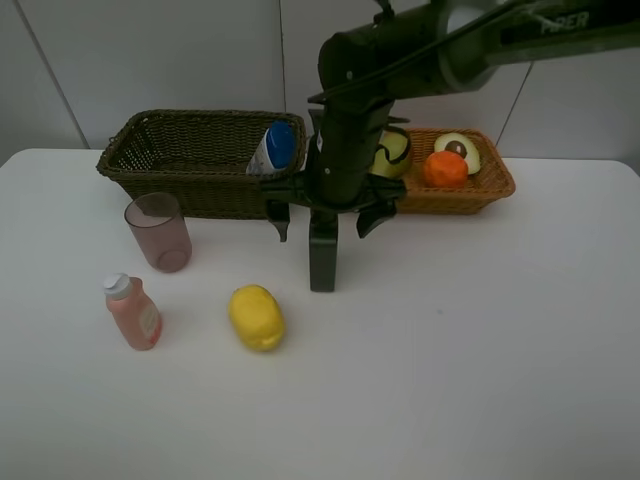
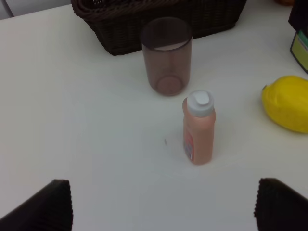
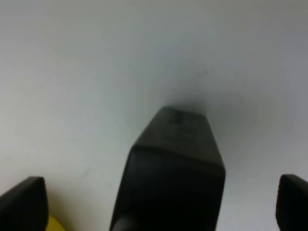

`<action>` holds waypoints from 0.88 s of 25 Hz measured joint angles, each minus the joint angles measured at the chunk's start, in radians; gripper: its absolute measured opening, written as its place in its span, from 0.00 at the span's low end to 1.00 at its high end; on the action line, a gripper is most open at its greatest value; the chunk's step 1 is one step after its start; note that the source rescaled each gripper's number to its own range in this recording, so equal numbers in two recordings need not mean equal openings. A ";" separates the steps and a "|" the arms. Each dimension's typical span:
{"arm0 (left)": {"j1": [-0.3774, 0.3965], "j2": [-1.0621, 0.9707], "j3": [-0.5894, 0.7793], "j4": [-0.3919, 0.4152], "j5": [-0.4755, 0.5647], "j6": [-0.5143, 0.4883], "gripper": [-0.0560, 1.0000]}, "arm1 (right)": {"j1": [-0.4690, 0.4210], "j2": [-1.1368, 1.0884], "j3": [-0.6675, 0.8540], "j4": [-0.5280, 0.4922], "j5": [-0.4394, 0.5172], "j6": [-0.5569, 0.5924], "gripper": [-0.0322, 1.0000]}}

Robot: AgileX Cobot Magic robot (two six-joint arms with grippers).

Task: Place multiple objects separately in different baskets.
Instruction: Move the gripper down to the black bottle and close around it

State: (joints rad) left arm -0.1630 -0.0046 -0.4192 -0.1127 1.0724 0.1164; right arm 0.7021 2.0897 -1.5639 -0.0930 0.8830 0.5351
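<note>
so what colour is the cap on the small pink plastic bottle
The cap is white, clearest in the left wrist view.

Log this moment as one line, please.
right gripper: open around upright dark green box | left gripper: open, empty | unsorted: lemon, pink cup, pink bottle

We see a big white bench (image 1: 470, 390). It is flat and smooth, and its far edge runs in front of a white wall (image 1: 150, 60). The wall has thin dark lines (image 1: 281, 60) running up it, which split it into panels. Close up, we spot one tiny dark speck (image 2: 165, 141) on the bench top.
</note>
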 joint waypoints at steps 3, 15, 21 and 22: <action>0.000 0.000 0.000 0.000 0.000 0.000 1.00 | 0.000 0.000 0.000 0.000 -0.006 0.000 1.00; 0.000 0.000 0.000 0.000 0.000 0.000 1.00 | 0.000 0.012 0.000 -0.018 -0.005 0.003 1.00; 0.000 0.000 0.000 0.000 0.000 0.000 1.00 | 0.000 0.012 0.000 -0.038 -0.002 0.004 1.00; 0.000 0.000 0.000 0.000 0.000 0.000 1.00 | 0.000 0.012 0.000 -0.047 0.000 0.008 1.00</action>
State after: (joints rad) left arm -0.1630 -0.0046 -0.4192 -0.1127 1.0724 0.1164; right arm 0.7021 2.1019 -1.5639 -0.1401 0.8829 0.5429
